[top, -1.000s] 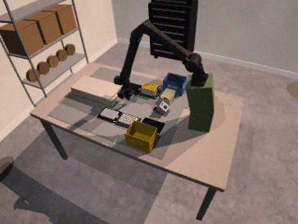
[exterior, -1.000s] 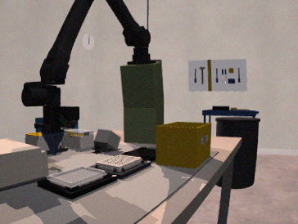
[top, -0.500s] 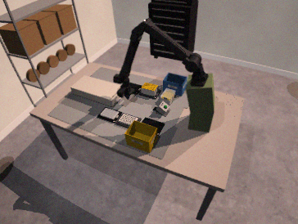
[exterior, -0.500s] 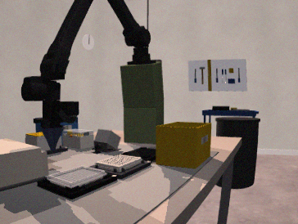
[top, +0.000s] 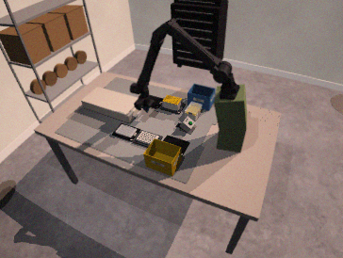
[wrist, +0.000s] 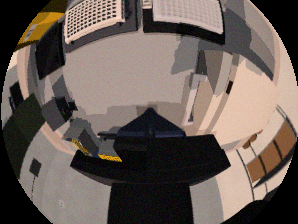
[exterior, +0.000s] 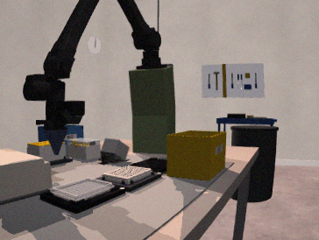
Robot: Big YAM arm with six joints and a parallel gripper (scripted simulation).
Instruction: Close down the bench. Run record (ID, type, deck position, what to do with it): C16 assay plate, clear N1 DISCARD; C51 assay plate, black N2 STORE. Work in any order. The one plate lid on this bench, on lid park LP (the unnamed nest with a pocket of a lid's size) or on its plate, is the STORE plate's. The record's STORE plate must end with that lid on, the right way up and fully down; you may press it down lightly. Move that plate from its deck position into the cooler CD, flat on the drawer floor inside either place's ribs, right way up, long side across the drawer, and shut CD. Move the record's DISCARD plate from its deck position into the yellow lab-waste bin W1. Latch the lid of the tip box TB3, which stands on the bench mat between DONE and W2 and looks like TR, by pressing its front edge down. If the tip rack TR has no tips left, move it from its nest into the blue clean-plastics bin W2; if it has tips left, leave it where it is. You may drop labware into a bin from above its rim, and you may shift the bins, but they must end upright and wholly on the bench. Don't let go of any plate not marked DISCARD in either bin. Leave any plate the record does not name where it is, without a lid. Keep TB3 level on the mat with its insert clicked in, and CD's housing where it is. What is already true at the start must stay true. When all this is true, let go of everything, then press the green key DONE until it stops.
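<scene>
My gripper (top: 142, 104) is shut and empty. It hangs point-down just above the mat, between the long beige cooler CD (top: 108, 103) and the tip rack TR (top: 172, 102), which has a yellow top; the gripper also shows in the exterior view (exterior: 55, 141) and in the wrist view (wrist: 152, 123). Two plates sit in black nests in front of it: a pale greyish one (top: 126, 131) on the left and a white-gridded one (top: 146, 137) on the right. The wrist view shows both, the gridded one (wrist: 96, 12) and the greyish one (wrist: 182, 6). A black nest or plate (top: 176, 142) lies beside them. Which plate carries the lid I cannot tell.
The yellow bin W1 (top: 163, 156) stands at the mat's front edge. The blue bin W2 (top: 202, 96) stands at the back, with the tip box TB3 (top: 193, 111) and the green DONE key (top: 189, 123) in front of it. The arm's green base block (top: 231, 118) stands to the right.
</scene>
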